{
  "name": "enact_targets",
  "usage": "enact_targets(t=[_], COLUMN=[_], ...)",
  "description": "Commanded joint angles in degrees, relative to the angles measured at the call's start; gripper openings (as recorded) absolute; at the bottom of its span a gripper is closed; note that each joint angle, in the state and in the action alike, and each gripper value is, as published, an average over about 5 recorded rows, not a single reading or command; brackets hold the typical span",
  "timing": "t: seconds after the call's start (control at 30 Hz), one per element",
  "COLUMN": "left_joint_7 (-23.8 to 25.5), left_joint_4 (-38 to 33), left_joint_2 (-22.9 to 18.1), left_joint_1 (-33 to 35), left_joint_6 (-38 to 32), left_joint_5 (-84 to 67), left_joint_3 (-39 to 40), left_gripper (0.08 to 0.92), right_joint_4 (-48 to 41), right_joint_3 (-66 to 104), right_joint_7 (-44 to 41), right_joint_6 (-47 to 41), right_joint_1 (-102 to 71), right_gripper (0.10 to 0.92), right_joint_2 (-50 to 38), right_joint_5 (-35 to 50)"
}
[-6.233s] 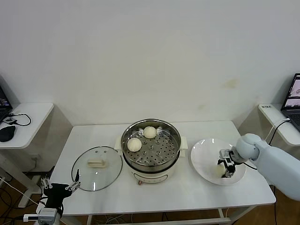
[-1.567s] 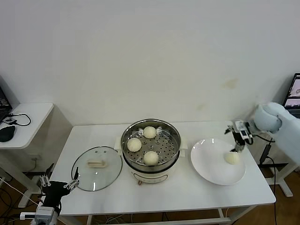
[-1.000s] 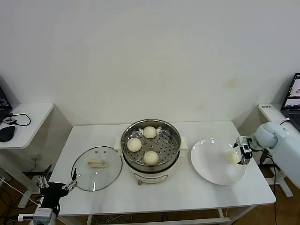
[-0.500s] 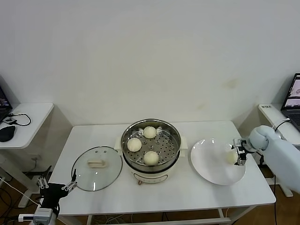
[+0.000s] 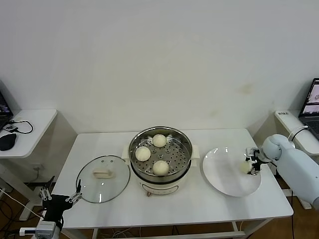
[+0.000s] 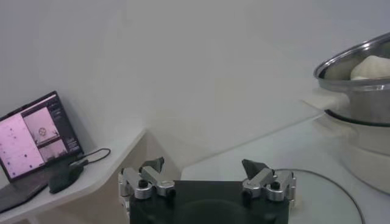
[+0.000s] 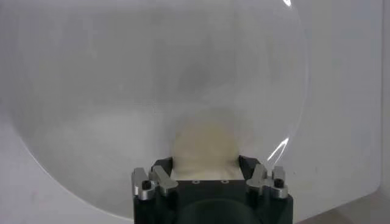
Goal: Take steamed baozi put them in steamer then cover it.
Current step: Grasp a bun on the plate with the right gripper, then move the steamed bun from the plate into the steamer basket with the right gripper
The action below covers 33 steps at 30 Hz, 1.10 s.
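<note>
Steamed baozi: three in steamer [image 5: 160, 152], fourth [image 7: 204, 144] on white plate [image 5: 219, 174] | right gripper [image 5: 251, 164] just narrowed fingers onto it, grasp apparently seated, lift next | left gripper [image 6: 207, 181] parked beside tabletop, fingers spread, empty | cover [image 5: 103, 178] unplaced.

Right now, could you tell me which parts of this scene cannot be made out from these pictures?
- Right wrist view: the fingertips of the right gripper show on either side of the last baozi on the white plate, but contact is unclear.
- Head view: the same grip is too small to judge.
- Left wrist view: the steamer is cut by the frame edge; its rim hides all but one bun top.
- Left wrist view: the frame edge cuts off most of the cover.
</note>
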Motion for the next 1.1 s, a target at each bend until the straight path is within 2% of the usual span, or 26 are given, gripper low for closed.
enact_targets(t=[0.03,0.33,0.53,0.83,1.1], left_joint_7=[0.0,0.0,0.1,0.1,0.2], left_joint_4=[-0.2,-0.6,-1.0,-1.2,-1.4], left_joint_2=[0.0,0.3,0.6,1.0,0.7], left_joint_1=[0.0,-0.3,-0.7,-1.4,-1.8], left_joint_6=[0.0,0.1,0.2,0.3,0.4], left_joint_5=[0.0,0.0,0.1,0.0,-0.1], left_joint_3=[0.0,0.2,0.8,1.5,1.6], left_gripper=[0.823,0.823,0.823,0.823,0.823], right_joint_4=[3.5,19.3,26.5,33.6,37.3], right_joint_3=[-2.2,-15.4,-26.5,-41.5,-46.5], right_joint_7=[-0.9,-1.6,-2.0,0.8,5.1], right_joint_6=[-1.4,-8.5,-12.0,-18.8,-24.9], right_joint_1=[2.2,15.7,29.9,49.9,54.3], right_gripper=[0.627,0.624,0.628,0.636,0.644], right_joint_2=[-2.8,-13.6,-15.4,-7.0,3.3], right_joint_5=[3.2,15.9,25.1,39.0,48.3])
